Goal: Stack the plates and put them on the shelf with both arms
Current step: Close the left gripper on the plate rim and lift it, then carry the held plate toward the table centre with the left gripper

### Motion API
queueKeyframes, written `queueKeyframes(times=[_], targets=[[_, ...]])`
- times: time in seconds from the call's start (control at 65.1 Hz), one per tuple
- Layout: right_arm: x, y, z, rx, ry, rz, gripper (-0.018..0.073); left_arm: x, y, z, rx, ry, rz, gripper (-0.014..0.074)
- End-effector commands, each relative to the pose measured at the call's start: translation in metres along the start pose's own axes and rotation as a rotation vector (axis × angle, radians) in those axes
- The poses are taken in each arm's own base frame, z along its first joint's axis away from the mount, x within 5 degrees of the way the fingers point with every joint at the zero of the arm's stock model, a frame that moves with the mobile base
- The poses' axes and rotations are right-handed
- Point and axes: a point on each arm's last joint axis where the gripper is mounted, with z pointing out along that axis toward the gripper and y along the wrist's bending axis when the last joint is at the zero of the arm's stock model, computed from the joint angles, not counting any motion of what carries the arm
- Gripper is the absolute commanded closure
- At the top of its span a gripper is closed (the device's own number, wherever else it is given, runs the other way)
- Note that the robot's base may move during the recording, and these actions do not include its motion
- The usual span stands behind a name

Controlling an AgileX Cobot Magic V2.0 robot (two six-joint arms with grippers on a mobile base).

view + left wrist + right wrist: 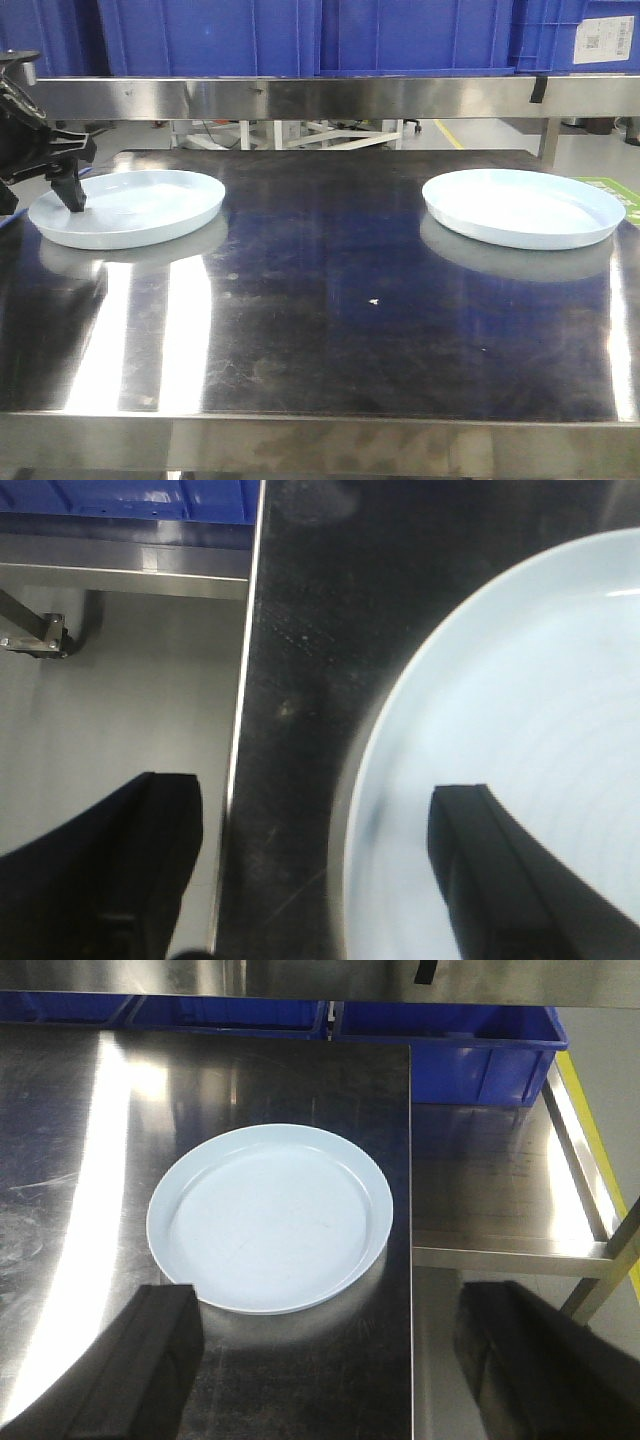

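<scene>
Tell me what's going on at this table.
Two pale blue plates lie apart on the steel table, not yet stacked. The left gripper is at the left plate, jaws open astride its outer rim, one finger over the plate and one beyond the table edge. It has not closed on the rim. The right gripper hangs open a little short of the right plate, touching nothing.

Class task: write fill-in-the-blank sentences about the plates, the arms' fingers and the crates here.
The shiny steel table holds ____ pale blue round plastic plates, a left plate and a right plate.
The black left gripper has open fingers, one over the left plate, one outside its ____.
The black right gripper, fingers open, holds ____.
The plastic crates above the table are ____.
Missing words: two; rim; nothing; blue.
</scene>
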Motion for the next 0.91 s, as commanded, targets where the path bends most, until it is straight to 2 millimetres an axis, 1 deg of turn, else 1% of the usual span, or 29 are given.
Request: queueKeyframes(times=[0.0,0.154,0.231,0.261,0.307,0.369,0.384,0.4,0.415,0.43,0.461,0.538,0.692,0.891], targets=[[-0.021,0.0,-0.005,0.0,-0.131,-0.006,-0.0064,-0.021,-0.002,-0.021,0.008,-0.107,-0.008,0.007],[-0.021,0.0,-0.005,0.0,-0.131,-0.006,-0.0064,-0.018,-0.002,-0.018,0.007,-0.08,-0.008,0.0071],[-0.021,0.0,-0.005,0.0,-0.131,-0.006,-0.0064,-0.017,-0.002,-0.018,0.007,-0.076,-0.008,0.0125],[-0.021,0.0,-0.005,0.0,-0.131,-0.006,-0.0064,-0.018,-0.002,-0.018,0.007,-0.078,-0.008,0.0166],[-0.021,0.0,-0.005,0.0,-0.131,-0.006,-0.0064,-0.019,-0.002,-0.019,0.007,-0.072,-0.008,0.0267],[-0.021,0.0,-0.005,0.0,-0.131,-0.006,-0.0064,-0.022,-0.002,-0.022,0.008,-0.065,-0.007,0.0419],[-0.021,0.0,-0.005,0.0,-0.131,-0.006,-0.0064,-0.024,-0.003,-0.023,0.009,-0.067,-0.007,0.048],[-0.021,0.0,-0.005,0.0,-0.131,-0.006,-0.0064,-0.025,-0.003,-0.024,0.009,-0.063,-0.007,0.0519],[-0.021,0.0,-0.005,0.0,-0.131,-0.006,-0.0064,-0.027,-0.003,-0.024,0.01,-0.063,-0.007,0.0532],[-0.021,0.0,-0.005,0.0,-0.131,-0.006,-0.0064,-0.029,-0.003,-0.026,0.01,-0.068,-0.006,0.0507],[-0.021,0.0,-0.005,0.0,-0.131,-0.006,-0.0064,-0.032,-0.004,-0.029,0.011,-0.073,-0.006,0.0485],[-0.021,0.0,-0.005,0.0,-0.131,-0.006,-0.0064,-0.043,-0.005,-0.037,0.016,-0.085,-0.006,0.0498],[-0.021,0.0,-0.005,0.0,-0.131,-0.006,-0.0064,-0.066,-0.011,-0.065,0.034,-0.145,-0.004,0.0503],[-0.021,0.0,-0.005,0.0,-0.132,-0.005,-0.0064,-0.083,-0.02,-0.097,0.106,-0.196,-0.065,0.0503]])
